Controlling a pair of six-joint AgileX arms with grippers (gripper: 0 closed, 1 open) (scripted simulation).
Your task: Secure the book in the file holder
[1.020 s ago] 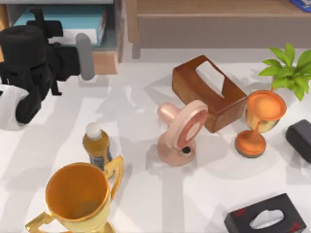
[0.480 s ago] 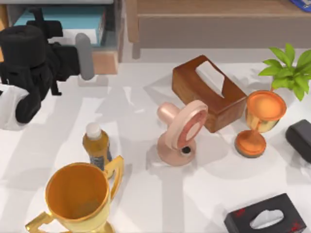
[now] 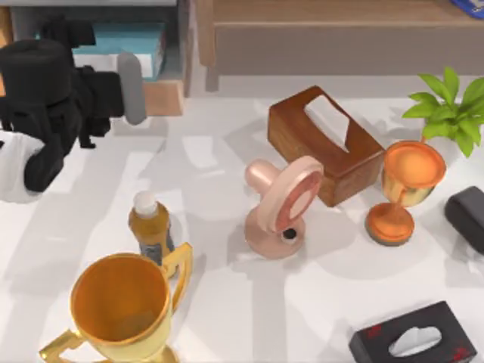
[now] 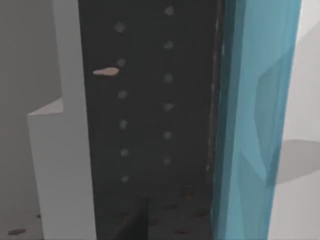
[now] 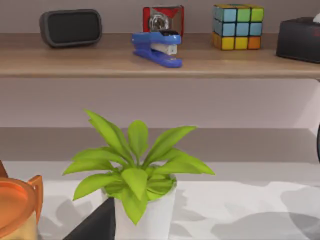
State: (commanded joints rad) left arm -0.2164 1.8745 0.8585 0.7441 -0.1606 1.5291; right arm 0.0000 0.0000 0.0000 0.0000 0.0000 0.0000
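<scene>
The light-blue book lies inside the grey file holder at the table's back left, above the holder's tan base. My left gripper hovers at the holder's open front and its black body covers the book's left part. The left wrist view is very close up. It has the book's turquoise cover, a dark dotted face beside it and a grey holder wall. I cannot make out whether the gripper touches the book. A black rounded shape at the right edge looks like my parked right arm.
A brown tissue box, a pink fan, an orange goblet and a potted plant fill the middle and right. A bottle, a gold trophy and a black tissue box stand in front. The wooden shelf runs behind.
My left arm has hardly moved. Less of the book shows now; its left end is covered and its visible top edge sits lower.
</scene>
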